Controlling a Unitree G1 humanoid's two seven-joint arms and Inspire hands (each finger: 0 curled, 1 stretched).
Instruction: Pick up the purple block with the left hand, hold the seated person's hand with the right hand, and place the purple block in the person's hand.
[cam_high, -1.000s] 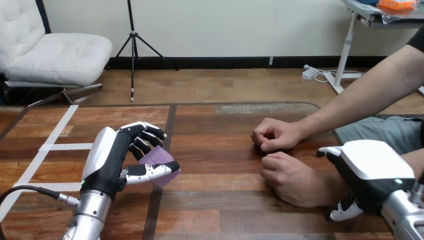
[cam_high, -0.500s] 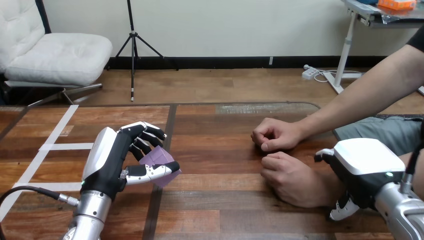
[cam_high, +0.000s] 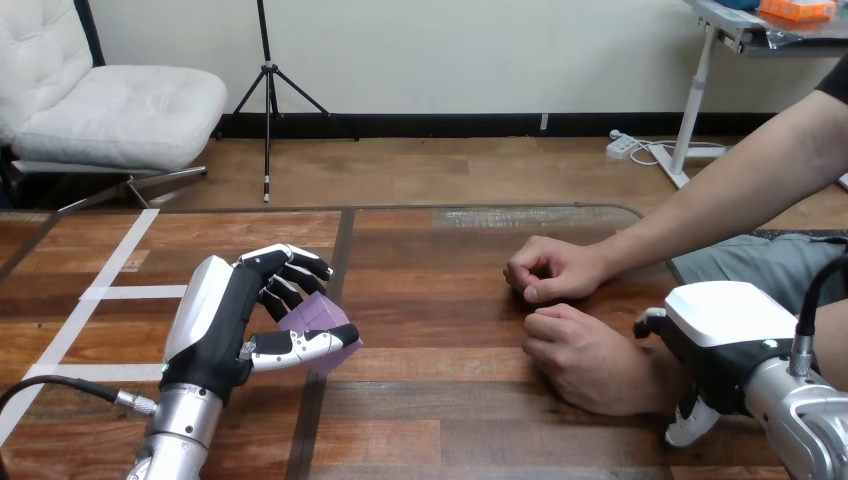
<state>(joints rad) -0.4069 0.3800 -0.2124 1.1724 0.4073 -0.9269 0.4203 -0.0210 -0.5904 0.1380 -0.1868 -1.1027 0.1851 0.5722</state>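
My left hand (cam_high: 215, 320) is at the table's left, a little above the wood, with its fingers and thumb curled round the purple block (cam_high: 318, 318). The person's nearer hand (cam_high: 580, 360) lies knuckles-up on the table at the right, loosely closed. Their other hand (cam_high: 550, 268) rests as a fist just behind it. My right hand (cam_high: 730, 330) is at the lower right, back upward, directly over the wrist of the nearer hand. How it meets that wrist is hidden under its white shell.
The wooden table (cam_high: 430, 300) has bare room in the middle between my left hand and the person's hands. White tape strips (cam_high: 110, 270) run across its left part. The person's forearm (cam_high: 740, 190) comes in from the upper right.
My right hand has drawn slightly left and lower over the person's wrist. My left hand with the block and the person's hands have stayed put.
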